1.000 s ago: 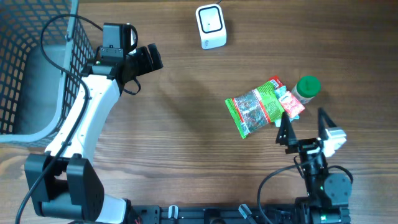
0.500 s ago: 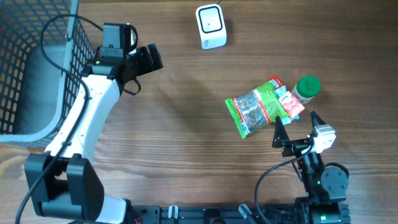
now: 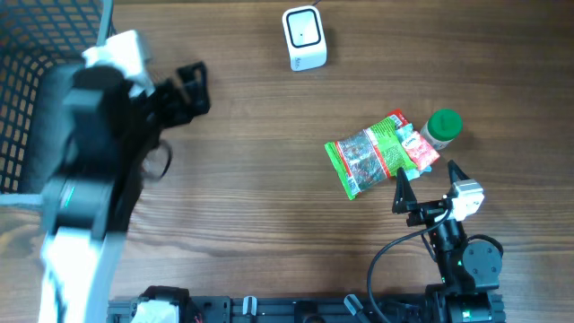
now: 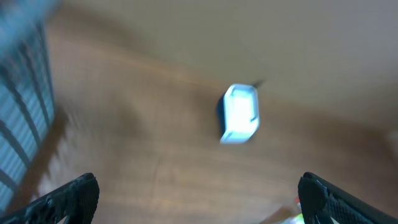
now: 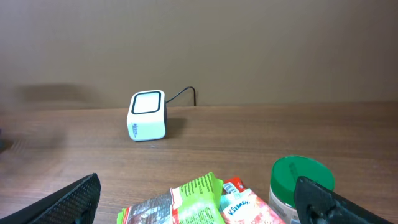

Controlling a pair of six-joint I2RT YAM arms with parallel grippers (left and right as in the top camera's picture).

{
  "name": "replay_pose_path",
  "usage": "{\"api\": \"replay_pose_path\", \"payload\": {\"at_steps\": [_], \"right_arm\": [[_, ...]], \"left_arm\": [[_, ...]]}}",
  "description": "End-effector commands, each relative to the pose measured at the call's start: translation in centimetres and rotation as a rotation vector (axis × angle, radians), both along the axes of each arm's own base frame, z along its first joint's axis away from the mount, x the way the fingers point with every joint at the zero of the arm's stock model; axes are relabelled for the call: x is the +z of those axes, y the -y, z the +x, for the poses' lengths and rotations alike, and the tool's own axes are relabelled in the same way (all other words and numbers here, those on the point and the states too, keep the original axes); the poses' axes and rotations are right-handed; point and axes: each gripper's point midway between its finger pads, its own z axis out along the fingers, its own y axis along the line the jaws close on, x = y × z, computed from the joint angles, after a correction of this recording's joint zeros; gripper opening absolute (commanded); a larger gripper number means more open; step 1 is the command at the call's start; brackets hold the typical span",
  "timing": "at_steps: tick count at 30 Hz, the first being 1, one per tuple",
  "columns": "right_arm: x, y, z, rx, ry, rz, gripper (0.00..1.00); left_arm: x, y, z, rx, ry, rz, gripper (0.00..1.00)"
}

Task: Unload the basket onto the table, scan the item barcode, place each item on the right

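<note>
The table (image 3: 260, 179) is brown wood with fine grain running lengthwise. At its far edge sits the scanner (image 3: 304, 38), a small white box with rounded corners, a dark-rimmed window on its face and a thin black cable behind it. Well apart from it, on the right half, three items lie close together. The packet (image 3: 363, 157) is a flat, crinkly green pouch with a glossy, speckled clear panel. The sachet (image 3: 420, 149) is a smaller, shiny red-and-white one touching the packet's right end. The jar (image 3: 442, 127) is a round one with a smooth green lid, just beside the sachet.

The right end effector (image 3: 425, 177) hangs just on the near side of these items, its two black pointed fingers spread wide with nothing between them. The left end effector (image 4: 199, 199) is blurred in the overhead view. Its wrist camera shows both ridged black fingertips at the far corners of the frame, fully apart and empty, with the scanner ahead. At the table's left edge stands the basket (image 3: 18, 108), made of grey plastic mesh.
</note>
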Motion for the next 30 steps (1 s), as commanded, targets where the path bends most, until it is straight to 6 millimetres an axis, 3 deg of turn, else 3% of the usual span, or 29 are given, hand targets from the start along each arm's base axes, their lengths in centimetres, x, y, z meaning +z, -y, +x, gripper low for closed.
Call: {"api": "replay_pose_path", "payload": {"at_steps": [1,3,4,8,12,16,18,20,22,25,27,30], "right_arm": [[0.3,-0.1,-0.1,0.009,0.016,-0.018,1.00],[0.3,-0.1,-0.1,0.009,0.016,-0.018,1.00],[0.3,-0.1,-0.1,0.009,0.016,-0.018,1.00],[0.3,-0.1,-0.1,0.009,0.016,-0.018,1.00],[0.3,-0.1,-0.1,0.009,0.016,-0.018,1.00],[0.3,-0.1,-0.1,0.009,0.016,-0.018,0.99],[0.3,-0.1,-0.1,0.009,0.016,-0.018,1.00],[0.3,-0.1,-0.1,0.009,0.016,-0.018,1.00],[0.3,-0.1,-0.1,0.009,0.016,-0.018,1.00],[0.3,-0.1,-0.1,0.009,0.016,-0.018,1.00],[0.3,-0.1,-0.1,0.009,0.016,-0.018,1.00],[0.3,-0.1,-0.1,0.009,0.016,-0.018,1.00]], "left_arm": [[8.2,-1.2,-8.1,0.008,0.293,-0.015,1.00],[11.5,-2.9,-14.1,0.063,0.454,-0.022,1.00],[11.7,-3.2,-16.5,0.065,0.486,-0.026,1.00],[6.7,-4.3,-22.9,0.102,0.407,-0.007,1.00],[3.1,-4.9,-25.5,0.131,0.409,-0.001,1.00],[-1.1,-4.9,-24.7,0.136,0.394,-0.002,1.00],[-1.9,-4.6,-22.8,0.132,0.407,-0.006,1.00],[-0.7,-4.5,-21.2,0.131,0.487,-0.023,1.00],[2.5,-4.4,-19.1,0.130,0.692,-0.047,1.00],[4.5,-3.5,-17.4,0.083,0.926,-0.074,1.00],[3.3,-2.4,-16.2,0.019,1.021,-0.079,1.00],[-0.7,-1.5,-14.2,-0.032,0.986,-0.075,1.00]]}}
